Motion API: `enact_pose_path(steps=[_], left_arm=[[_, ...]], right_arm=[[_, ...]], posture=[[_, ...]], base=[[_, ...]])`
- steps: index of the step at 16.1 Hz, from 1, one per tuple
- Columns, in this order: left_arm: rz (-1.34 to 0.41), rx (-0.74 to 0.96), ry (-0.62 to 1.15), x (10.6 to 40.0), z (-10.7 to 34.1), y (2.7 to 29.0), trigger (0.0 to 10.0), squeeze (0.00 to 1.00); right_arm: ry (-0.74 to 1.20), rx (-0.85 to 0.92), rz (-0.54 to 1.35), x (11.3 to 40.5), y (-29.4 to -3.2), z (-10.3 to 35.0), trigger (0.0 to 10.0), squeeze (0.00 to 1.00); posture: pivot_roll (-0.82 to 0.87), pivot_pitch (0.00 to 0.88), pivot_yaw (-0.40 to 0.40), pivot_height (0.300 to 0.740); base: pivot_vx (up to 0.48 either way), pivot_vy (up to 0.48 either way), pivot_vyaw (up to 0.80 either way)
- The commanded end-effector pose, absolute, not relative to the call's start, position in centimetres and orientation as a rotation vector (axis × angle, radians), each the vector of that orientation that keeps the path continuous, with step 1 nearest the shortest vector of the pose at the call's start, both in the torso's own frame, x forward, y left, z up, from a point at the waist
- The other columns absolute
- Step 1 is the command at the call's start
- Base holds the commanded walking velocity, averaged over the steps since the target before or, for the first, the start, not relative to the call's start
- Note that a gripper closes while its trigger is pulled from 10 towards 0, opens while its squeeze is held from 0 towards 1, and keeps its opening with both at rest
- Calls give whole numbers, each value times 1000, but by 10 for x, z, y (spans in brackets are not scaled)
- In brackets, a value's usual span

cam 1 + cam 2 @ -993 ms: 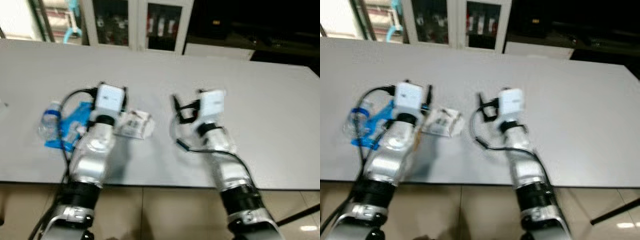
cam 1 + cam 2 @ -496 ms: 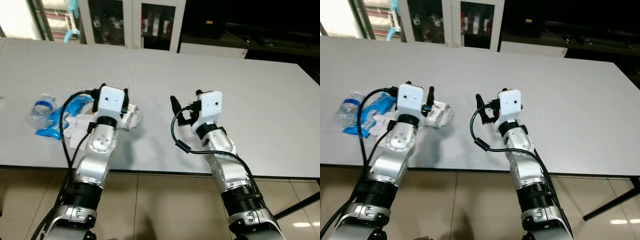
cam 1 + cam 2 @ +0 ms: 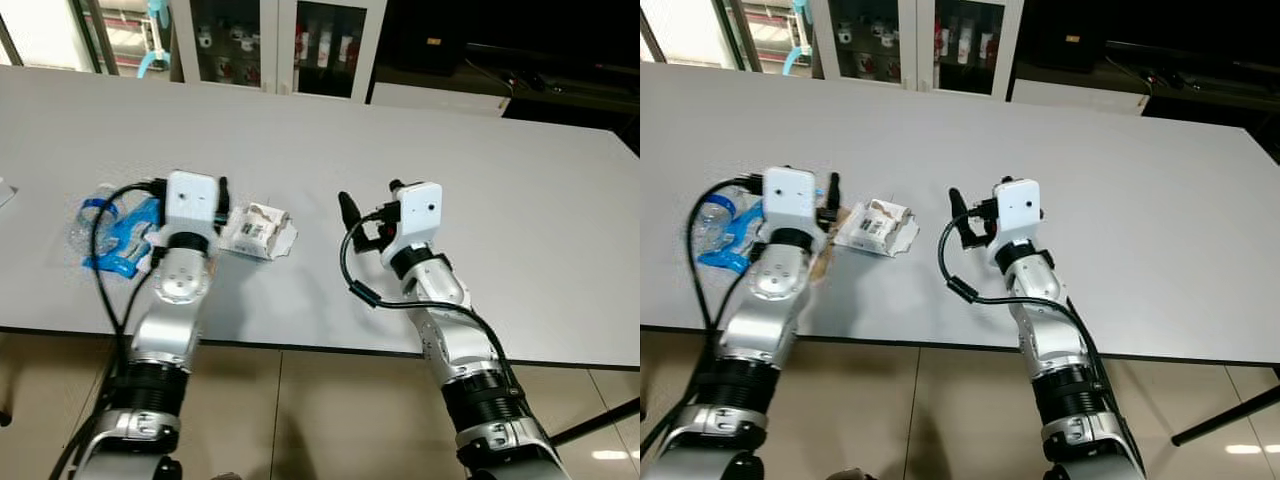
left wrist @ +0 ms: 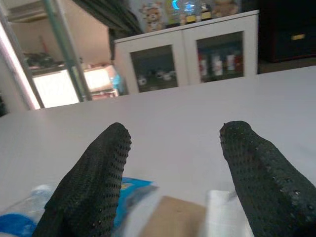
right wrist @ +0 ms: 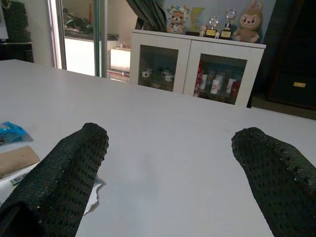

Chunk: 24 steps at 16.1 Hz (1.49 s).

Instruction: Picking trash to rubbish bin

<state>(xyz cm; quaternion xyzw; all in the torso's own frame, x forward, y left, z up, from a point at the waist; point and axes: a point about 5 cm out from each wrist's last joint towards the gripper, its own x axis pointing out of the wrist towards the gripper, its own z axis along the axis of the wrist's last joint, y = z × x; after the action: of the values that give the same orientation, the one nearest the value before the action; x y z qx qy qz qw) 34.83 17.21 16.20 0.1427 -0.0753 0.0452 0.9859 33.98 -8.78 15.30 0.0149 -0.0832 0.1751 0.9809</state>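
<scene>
Left hand (image 3: 222, 200) now farther left, crumpled wrapper (image 3: 257, 231) lengthwise across table (image 3: 500, 160).

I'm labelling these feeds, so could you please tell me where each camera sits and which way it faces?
Head stereo pair: looks forward and down at the grey table, silver arms, crumpled white wrapper.
Left wrist: sits behind the left gripper, faces the white cabinet.
Right wrist: behind the right gripper, same direction.
Shared: both wrist views show the table and cabinet.
</scene>
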Motion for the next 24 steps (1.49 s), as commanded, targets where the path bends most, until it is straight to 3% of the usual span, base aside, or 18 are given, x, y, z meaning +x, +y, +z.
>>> enact_pose_path(steps=[1,18,24], left_arm=[[78,295,-155,350,164,167,10000,0],[83,294,-187,351,172,165,10000,0],[20,283,-150,350,172,165,10000,0]], right_arm=[[-166,39,350,340,-91,155,10000,0],[-165,43,361,339,-88,154,10000,0],[-159,39,368,338,-89,154,10000,0]], posture=[[15,42,-103,740],[17,45,-98,740],[16,49,-99,740]], base=[[0,0,0],[348,0,0],[0,0,0]])
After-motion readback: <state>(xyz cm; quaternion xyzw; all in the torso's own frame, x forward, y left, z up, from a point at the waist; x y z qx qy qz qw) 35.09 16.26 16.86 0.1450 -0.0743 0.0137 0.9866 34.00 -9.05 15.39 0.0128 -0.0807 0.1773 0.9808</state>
